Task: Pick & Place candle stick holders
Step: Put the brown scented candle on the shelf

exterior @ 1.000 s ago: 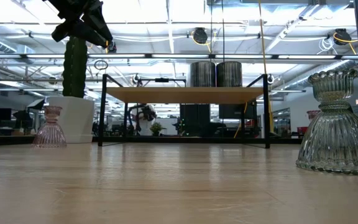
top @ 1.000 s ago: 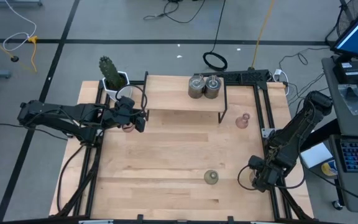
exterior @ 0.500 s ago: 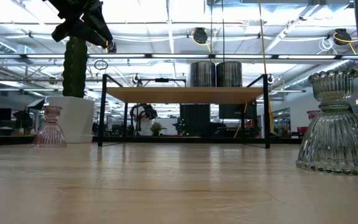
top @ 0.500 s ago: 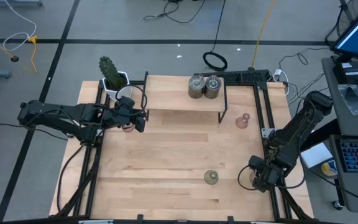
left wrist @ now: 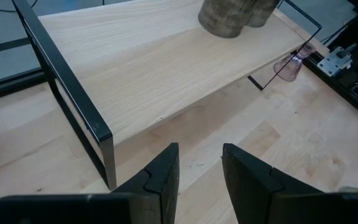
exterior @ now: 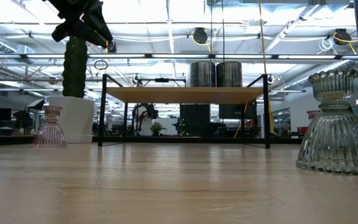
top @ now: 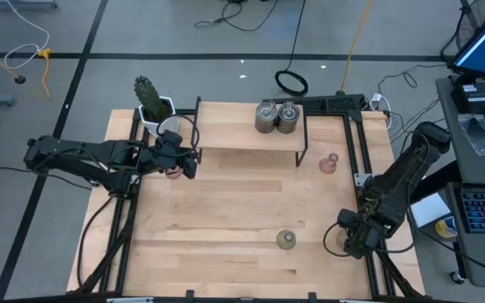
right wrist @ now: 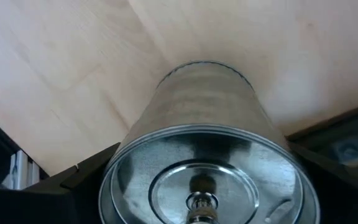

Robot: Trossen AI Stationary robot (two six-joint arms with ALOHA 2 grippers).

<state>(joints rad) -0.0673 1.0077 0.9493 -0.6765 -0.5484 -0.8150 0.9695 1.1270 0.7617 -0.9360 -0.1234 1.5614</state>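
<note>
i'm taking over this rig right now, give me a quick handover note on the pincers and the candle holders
Right pincer: at the table's near right corner, fingers on either side of a silver holder; grip looks shut on it.
Left pincer: open, empty, hovering by the shelf's left end, above a pink holder.
Two silver holders stand on the shelf. Second pink holder on the table right of the shelf. Green holder on the table near the front.
Apparently done: two holders shelved. Probably left: the other four.
</note>
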